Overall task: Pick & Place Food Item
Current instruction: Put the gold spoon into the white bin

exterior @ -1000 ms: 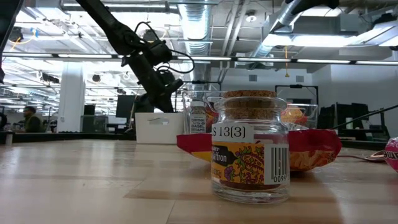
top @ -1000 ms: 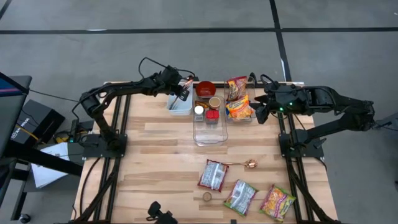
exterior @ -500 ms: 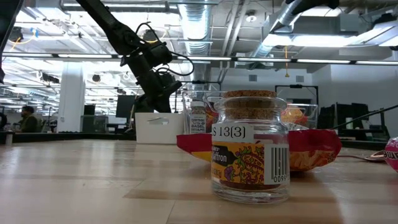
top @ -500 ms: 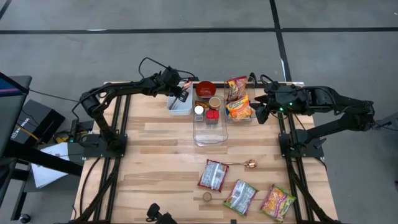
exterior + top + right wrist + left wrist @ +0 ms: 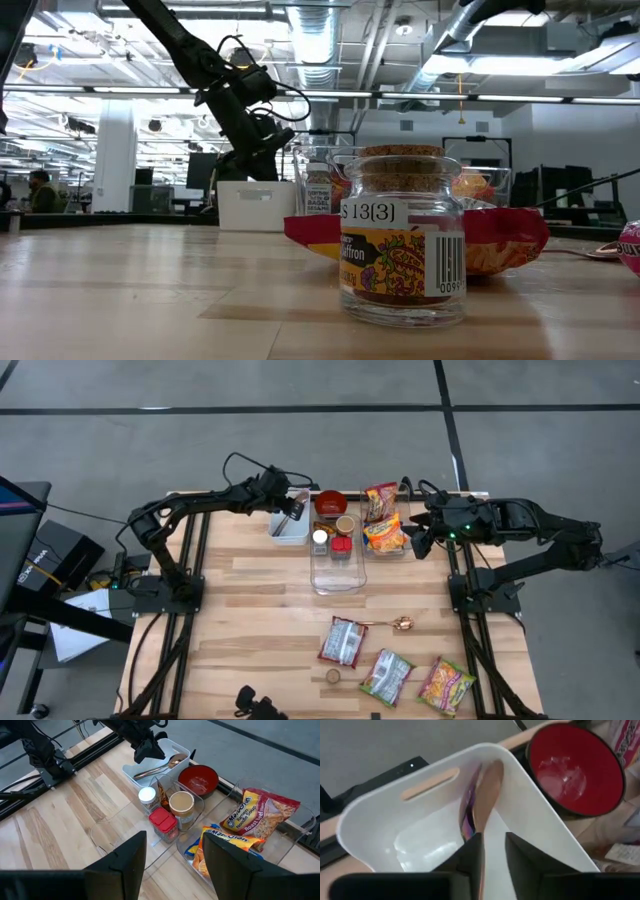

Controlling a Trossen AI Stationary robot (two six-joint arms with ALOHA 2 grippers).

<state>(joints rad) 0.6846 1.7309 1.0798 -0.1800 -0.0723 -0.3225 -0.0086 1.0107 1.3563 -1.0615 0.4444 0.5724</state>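
Observation:
A white bin (image 5: 288,532) stands at the table's far edge, left of a red bowl (image 5: 330,504). A copper spoon (image 5: 487,785) lies in it beside an iridescent one, its bowl up against the bin's far wall; it also shows in the right wrist view (image 5: 160,766). My left gripper (image 5: 493,855) hangs over the bin (image 5: 385,835), pointing down, open by a narrow gap, with the spoon's handle running into that gap. My right gripper (image 5: 175,865) is partly open and empty at the far right (image 5: 415,540), beside the snack packets (image 5: 384,532). My left gripper has the copper spoon's handle (image 5: 480,837) running along the inner side of one finger (image 5: 470,857), with bare bin floor showing in the rest of the gap. Whether that finger touches the handle, I cannot tell.
A clear bin (image 5: 338,565) holds spice jars next to the red bowl (image 5: 198,779). Near the front edge lie three snack packets (image 5: 343,641), (image 5: 387,676), (image 5: 446,685), a spoon (image 5: 395,624) and a cork-topped saffron jar (image 5: 402,240). Bare wood lies at the table's left.
My left gripper has shifted slightly toward the table's left above the white bin. My right arm has kept still.

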